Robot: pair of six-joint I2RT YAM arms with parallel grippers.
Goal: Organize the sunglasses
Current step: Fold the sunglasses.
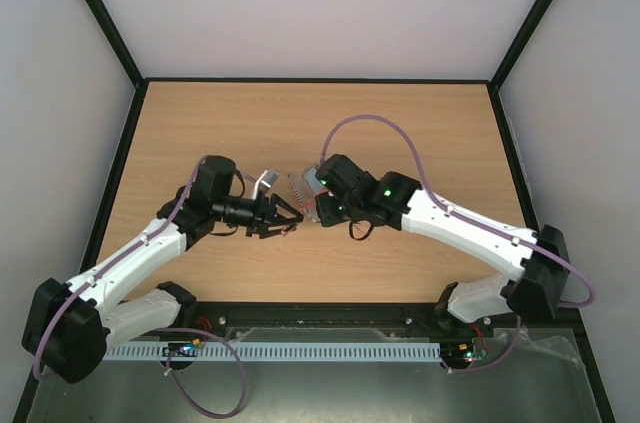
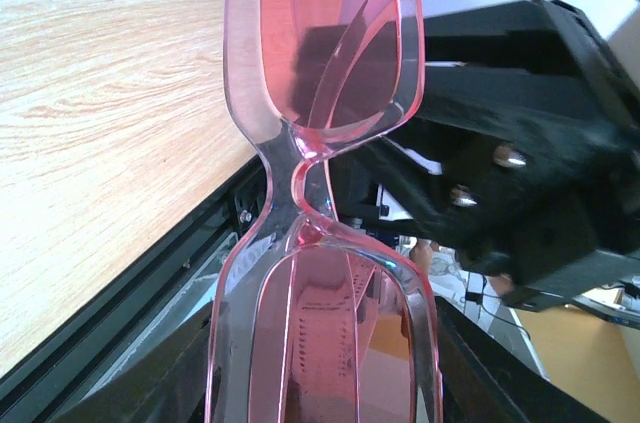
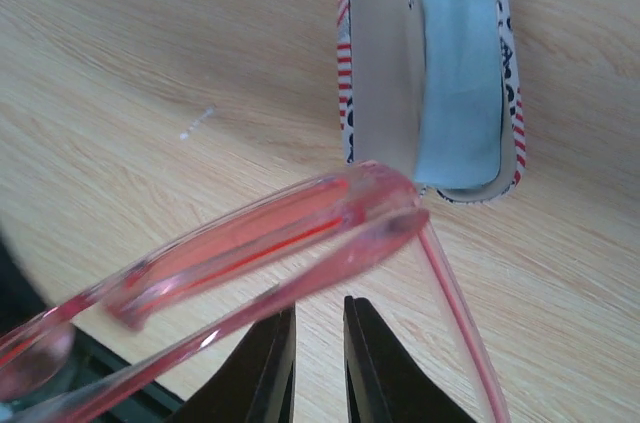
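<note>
The sunglasses (image 2: 330, 43) have a clear pink frame and rosy lenses and are held off the table at mid-table (image 1: 293, 230). My left gripper (image 1: 283, 223) is shut on them: in the left wrist view its dark fingers (image 2: 150, 373) flank the lower lens, and the gripper (image 2: 320, 363) sits round that lens. In the right wrist view the sunglasses (image 3: 250, 243) run slantwise just above my right gripper (image 3: 320, 318), one slim arm trailing down to the right. Its jaws stand a narrow gap apart with only table showing between them. From above, the right gripper (image 1: 312, 208) faces the left one.
A flag-patterned case (image 3: 430, 73) lies open on the wooden table with a light blue cloth (image 3: 460, 73) in one half; from above the case (image 1: 298, 186) sits just behind the grippers. The right arm's black body (image 2: 520, 173) fills the right of the left wrist view.
</note>
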